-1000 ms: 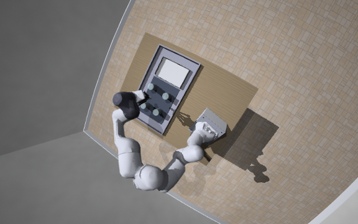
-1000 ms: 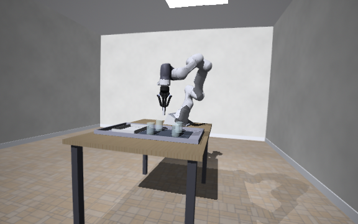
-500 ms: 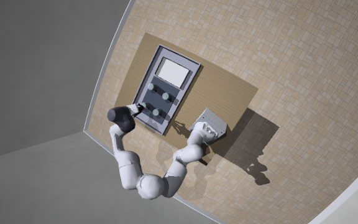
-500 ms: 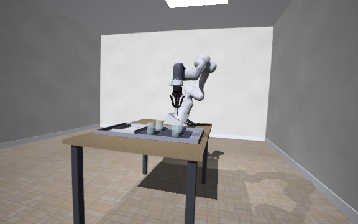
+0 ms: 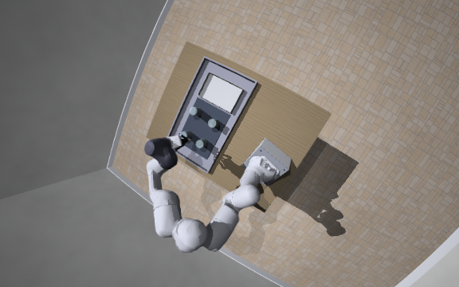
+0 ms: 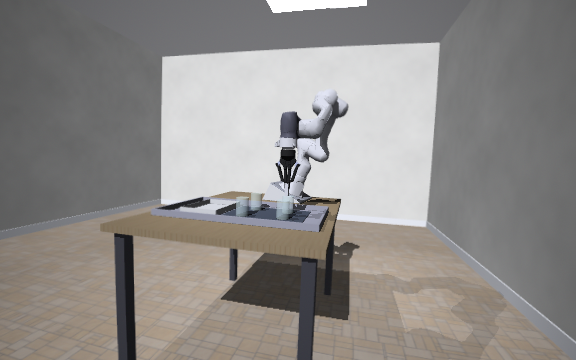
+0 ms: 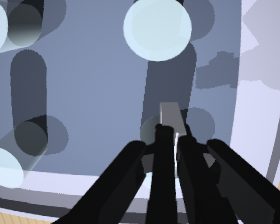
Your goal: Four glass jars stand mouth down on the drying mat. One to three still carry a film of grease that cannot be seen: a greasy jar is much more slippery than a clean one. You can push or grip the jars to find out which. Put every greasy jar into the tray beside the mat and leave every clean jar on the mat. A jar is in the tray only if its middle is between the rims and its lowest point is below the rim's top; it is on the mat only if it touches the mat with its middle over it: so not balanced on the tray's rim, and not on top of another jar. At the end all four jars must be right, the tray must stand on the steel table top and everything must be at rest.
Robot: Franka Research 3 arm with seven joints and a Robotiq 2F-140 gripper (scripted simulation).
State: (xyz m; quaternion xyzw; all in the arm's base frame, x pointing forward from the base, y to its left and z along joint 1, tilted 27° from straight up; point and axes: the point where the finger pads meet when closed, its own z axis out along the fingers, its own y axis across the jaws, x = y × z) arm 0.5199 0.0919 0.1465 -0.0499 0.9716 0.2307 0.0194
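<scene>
Room, bare, lab-like; exact type unclear.
One robot arm is standing on a wooden table; plain grey walls are enclosing it.
</scene>
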